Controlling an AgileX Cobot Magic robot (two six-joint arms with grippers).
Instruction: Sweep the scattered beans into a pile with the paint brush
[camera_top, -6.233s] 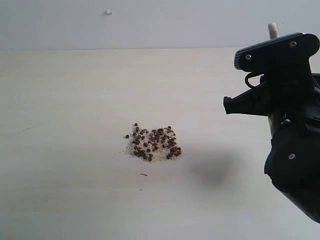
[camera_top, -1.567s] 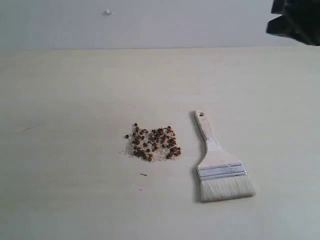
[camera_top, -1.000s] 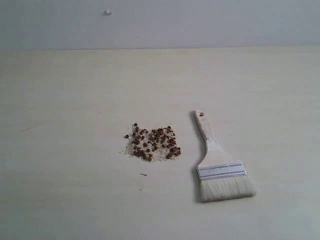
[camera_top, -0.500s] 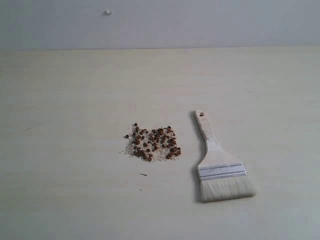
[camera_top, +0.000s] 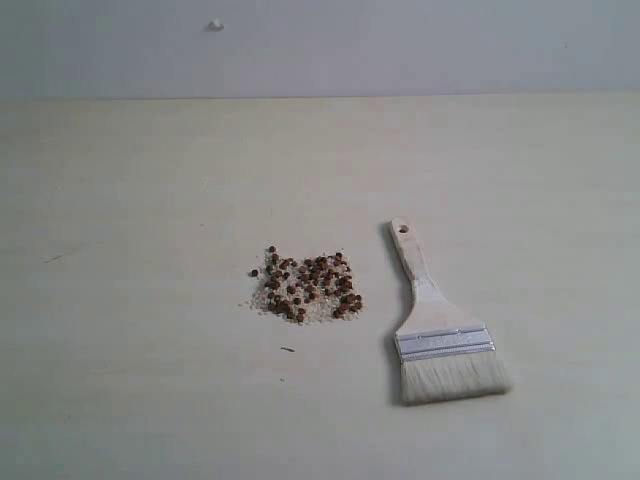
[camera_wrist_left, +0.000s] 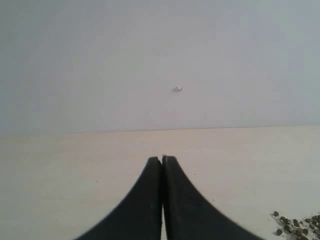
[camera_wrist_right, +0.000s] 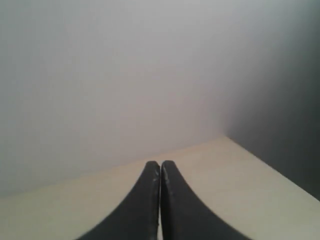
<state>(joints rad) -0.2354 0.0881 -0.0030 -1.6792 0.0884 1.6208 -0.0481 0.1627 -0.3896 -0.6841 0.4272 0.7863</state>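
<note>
Exterior view: the beans (camera_top: 320, 272) sit gathered in a tight pile (camera_top: 306, 292) mid-worktop (camera_top: 150, 200), and the paint brush (camera_top: 435, 330) lies flat just to its right, apart from it, bristles nearest the camera. Left wrist view: the left hand (camera_wrist_left: 162, 160) is closed, holding nothing, with a few beans (camera_wrist_left: 297, 227) at the frame's edge. Right wrist view: the right hand (camera_wrist_right: 160, 164) is closed too, and empty over bare worktop (camera_wrist_right: 225, 180).

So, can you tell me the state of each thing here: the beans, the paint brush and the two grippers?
beans: gathered in one compact cluster on the table, mixed with white grains.
paint brush: lying flat on the table beside the beans, apart from them, held by nothing.
left gripper: shut, empty.
right gripper: shut, empty.
</note>
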